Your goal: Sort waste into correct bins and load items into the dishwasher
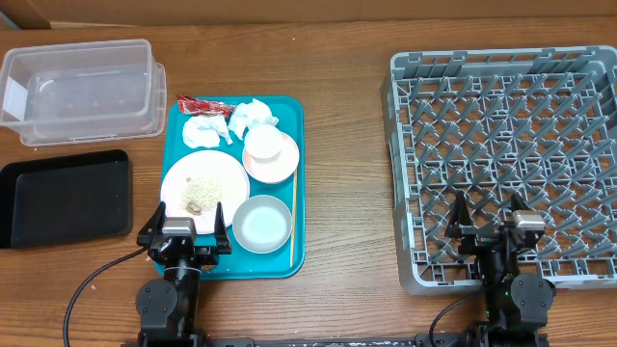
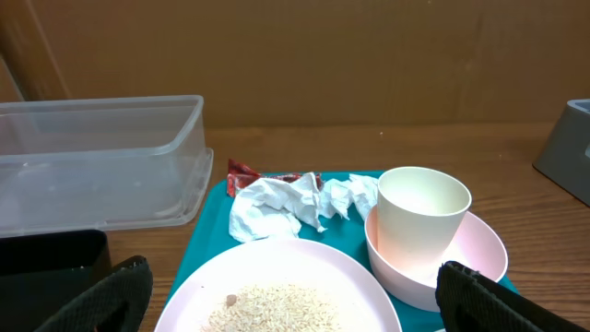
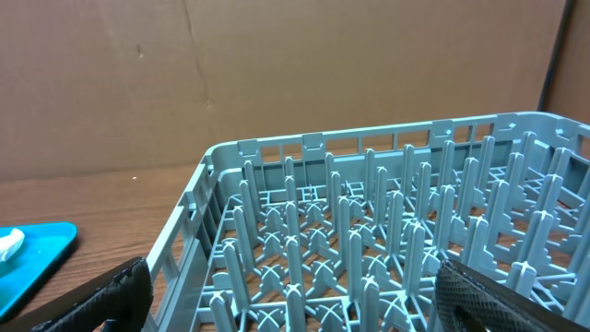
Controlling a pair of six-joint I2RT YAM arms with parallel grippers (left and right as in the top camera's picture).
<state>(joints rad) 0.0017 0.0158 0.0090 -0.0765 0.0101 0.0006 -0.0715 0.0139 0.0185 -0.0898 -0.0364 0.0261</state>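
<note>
A teal tray (image 1: 294,145) holds the large pale plate (image 1: 220,172) with loose rice (image 1: 201,189) and a small brown lump (image 1: 195,206), a pink saucer (image 1: 281,171) with a small white cup (image 1: 265,144) on it, a white bowl (image 1: 261,224), crumpled white tissues (image 1: 227,124) and a red wrapper (image 1: 201,104). The clear tub (image 1: 82,89) and black tray (image 1: 66,197) lie to the left. The grey dish rack (image 1: 506,154) is at the right. My left gripper (image 1: 184,229) is open above the plate's near edge. My right gripper (image 1: 494,222) is open over the rack's front.
A thin wooden stick (image 1: 292,220) lies along the teal tray's right side. In the left wrist view the plate (image 2: 304,267), cup (image 2: 422,219), tissues (image 2: 286,203) and tub (image 2: 92,161) show ahead. A brown cardboard wall stands behind the table.
</note>
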